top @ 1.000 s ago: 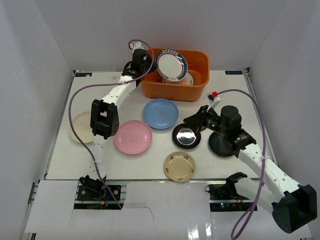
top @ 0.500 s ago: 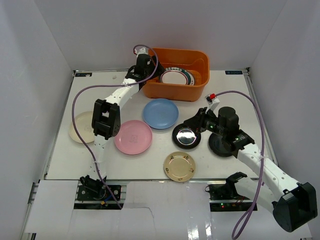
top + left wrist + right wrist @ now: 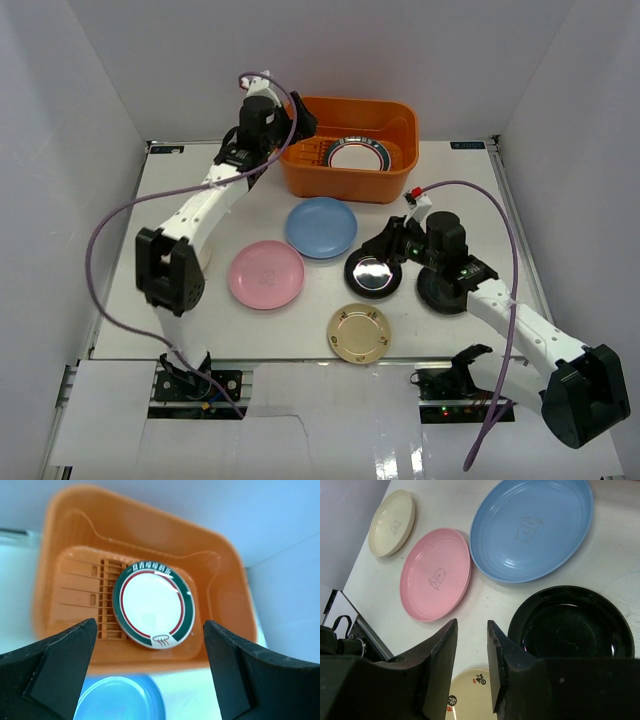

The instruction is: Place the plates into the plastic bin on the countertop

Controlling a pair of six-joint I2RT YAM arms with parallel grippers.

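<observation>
Orange plastic bin (image 3: 345, 186) sits at the bench's (image 3: 270, 335) back, long axis left-to-right, green-rimmed plate (image 3: 152, 605) face-up inside. Left jaws gape wide and empty above it; right jaws, narrowly parted, hold nothing.

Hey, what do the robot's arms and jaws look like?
The left arm and right arm match: white links, black joint housings, a looping purple cable each, and black wedge-shaped jaws. A small red tab sits near the right wrist.

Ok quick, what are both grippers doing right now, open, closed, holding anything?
Left gripper: wide open, empty, above the green-rimmed plate in the orange bin.
Right gripper: partly open, holding nothing.
</observation>
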